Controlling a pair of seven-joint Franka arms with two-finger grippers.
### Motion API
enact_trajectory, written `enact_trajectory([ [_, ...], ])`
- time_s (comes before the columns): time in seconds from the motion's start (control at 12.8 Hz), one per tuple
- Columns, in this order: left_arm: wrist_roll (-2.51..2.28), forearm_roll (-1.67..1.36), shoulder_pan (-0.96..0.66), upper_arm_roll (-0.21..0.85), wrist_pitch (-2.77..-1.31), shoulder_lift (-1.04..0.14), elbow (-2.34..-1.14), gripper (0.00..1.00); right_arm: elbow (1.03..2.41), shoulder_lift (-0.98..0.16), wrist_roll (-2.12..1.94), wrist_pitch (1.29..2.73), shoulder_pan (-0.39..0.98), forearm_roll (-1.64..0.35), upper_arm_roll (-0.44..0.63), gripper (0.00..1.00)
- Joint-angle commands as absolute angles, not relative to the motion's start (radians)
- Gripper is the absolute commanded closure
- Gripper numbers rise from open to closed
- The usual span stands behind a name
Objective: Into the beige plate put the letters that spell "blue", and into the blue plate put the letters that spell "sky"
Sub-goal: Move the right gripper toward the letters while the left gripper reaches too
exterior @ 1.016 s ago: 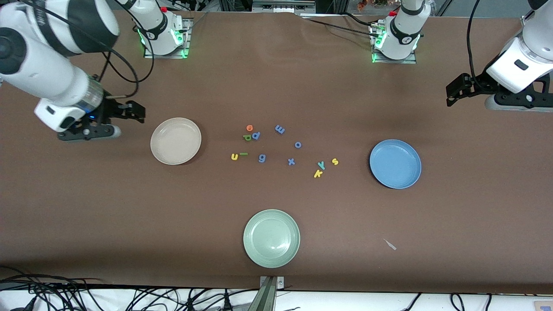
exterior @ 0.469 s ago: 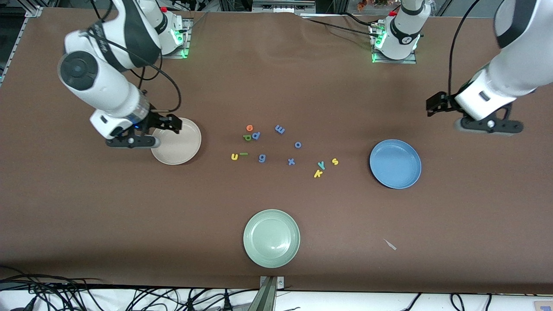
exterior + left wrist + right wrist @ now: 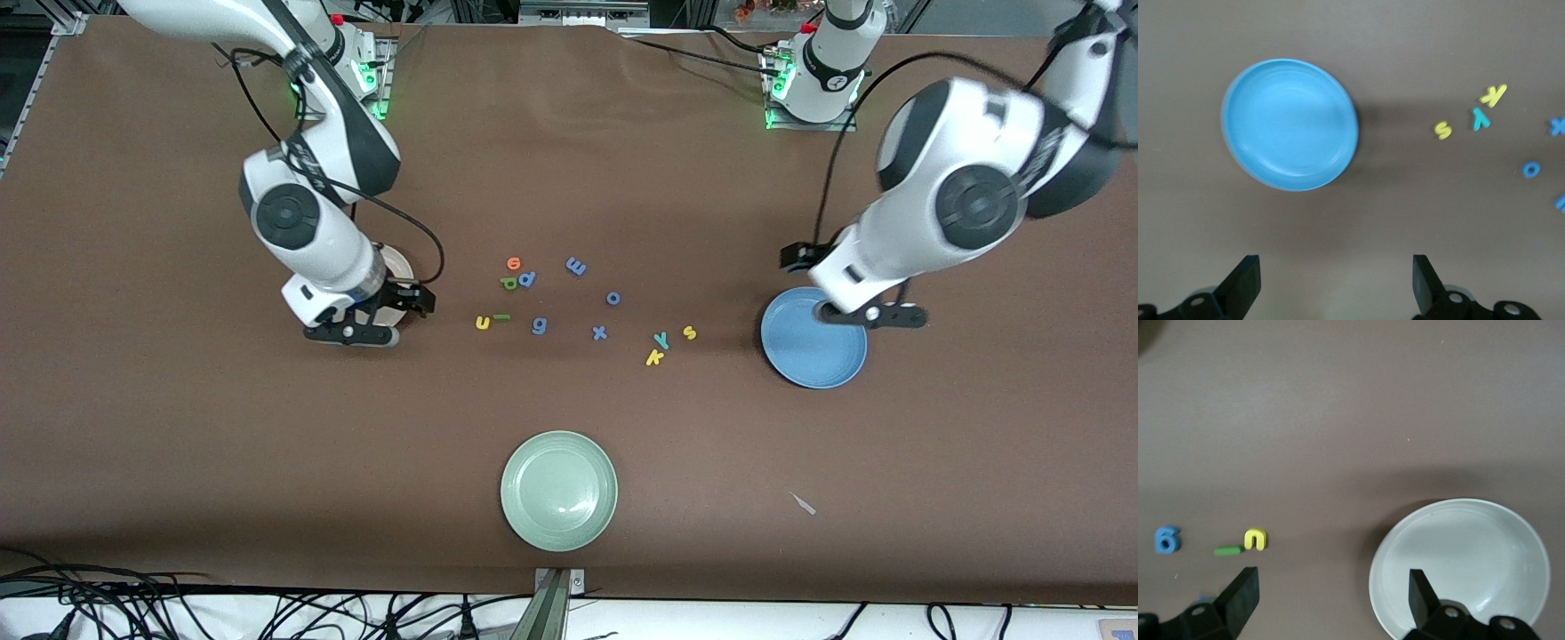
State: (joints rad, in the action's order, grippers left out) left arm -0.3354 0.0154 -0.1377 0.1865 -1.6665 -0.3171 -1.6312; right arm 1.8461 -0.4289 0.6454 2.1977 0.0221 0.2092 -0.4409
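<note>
While both pincers hang spread, left pincer (image 3: 805, 283) over blue plate (image 3: 813, 356), right pincer (image 3: 402, 307) over beige plate (image 3: 398, 260).

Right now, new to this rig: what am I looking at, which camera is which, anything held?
Two white robot arms work at a brown table. The wide picture looks down from a high camera facing them; the other two come from cameras on each arm's wrist.

The right gripper hangs open over the beige plate, holding nothing. The left gripper hangs open over the blue plate, also empty.

Between the plates lie small foam letters: orange "e", green "b", green "l", yellow "u", then yellow "s", teal "y", yellow "k", plus several blue letters. A pale green plate sits nearest the front camera. All three plates look empty.
</note>
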Motion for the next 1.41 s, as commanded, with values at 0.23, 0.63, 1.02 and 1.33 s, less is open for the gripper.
enact_trajectory([
  [0.23,-0.728,-0.006,-0.258,0.192,-1.848,-0.536,-1.58,0.0,1.787,-0.554,0.857,2.261,0.132,0.256,-0.449,0.01],
  [0.63,-0.769,-0.023,-0.259,0.206,-1.969,-0.644,-1.598,0.25,1.772,-0.666,1.114,2.318,0.192,0.434,-0.433,0.01],
  [1.02,-0.815,-0.02,-0.27,0.204,-2.068,-0.693,-1.612,0.31,1.733,-0.71,1.108,2.347,0.19,0.436,-0.422,0.04],
  [1.33,-0.815,-0.02,-0.264,0.204,-2.144,-0.715,-1.652,0.32,1.735,-0.733,1.112,2.374,0.192,0.442,-0.407,0.06],
])
